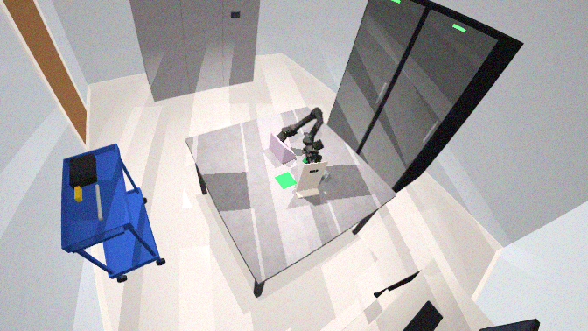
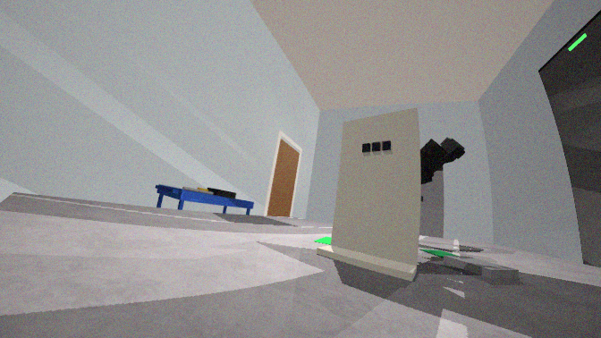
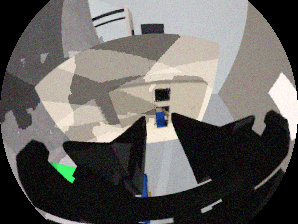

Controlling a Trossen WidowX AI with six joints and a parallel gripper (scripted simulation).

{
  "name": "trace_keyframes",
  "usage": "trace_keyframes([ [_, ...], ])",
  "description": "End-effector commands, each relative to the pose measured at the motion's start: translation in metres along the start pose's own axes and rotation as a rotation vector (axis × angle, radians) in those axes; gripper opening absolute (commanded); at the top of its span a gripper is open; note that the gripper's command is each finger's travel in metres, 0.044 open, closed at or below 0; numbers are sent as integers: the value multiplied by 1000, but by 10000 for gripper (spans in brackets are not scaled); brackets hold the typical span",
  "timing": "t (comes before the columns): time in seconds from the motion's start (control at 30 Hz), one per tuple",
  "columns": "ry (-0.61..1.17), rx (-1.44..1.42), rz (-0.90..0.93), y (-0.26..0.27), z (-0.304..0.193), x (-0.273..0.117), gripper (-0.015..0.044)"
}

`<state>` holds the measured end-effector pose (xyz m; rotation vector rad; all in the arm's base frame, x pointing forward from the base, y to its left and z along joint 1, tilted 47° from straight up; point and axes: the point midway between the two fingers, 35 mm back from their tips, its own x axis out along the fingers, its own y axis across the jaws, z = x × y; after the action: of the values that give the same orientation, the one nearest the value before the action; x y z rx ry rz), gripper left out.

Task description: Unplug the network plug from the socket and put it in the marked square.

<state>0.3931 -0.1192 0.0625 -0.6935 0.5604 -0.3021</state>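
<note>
Plug (image 3: 160,120) visible in wrist cam, hidden by panel (image 1: 310,180) (image 2: 377,192) (image 3: 187,100) in ext. view, pincer (image 1: 312,160) (image 3: 158,117) part-open

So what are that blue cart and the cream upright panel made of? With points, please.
The cart (image 1: 89,234) (image 2: 215,200) looks like painted metal: even blue colour, slim straight posts and thin shelf edges, though plastic is possible. The panel (image 1: 311,179) (image 2: 380,197) (image 3: 187,102) looks like matt plastic or painted board: flat, plain and thin, with no grain showing. I can't tell which.

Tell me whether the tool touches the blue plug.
Apart. The wrist view shows the panel between the blue plug and each fingertip of the tool.
</note>
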Motion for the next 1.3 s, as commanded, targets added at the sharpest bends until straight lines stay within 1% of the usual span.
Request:
trace_keyframes([
  [0.0,-8,-1,-4,-2,3,2,129],
  [0.63,-8,-1,-4,-2,3,2,3],
  [1.27,-7,-2,-4,-2,0,-7,0],
])
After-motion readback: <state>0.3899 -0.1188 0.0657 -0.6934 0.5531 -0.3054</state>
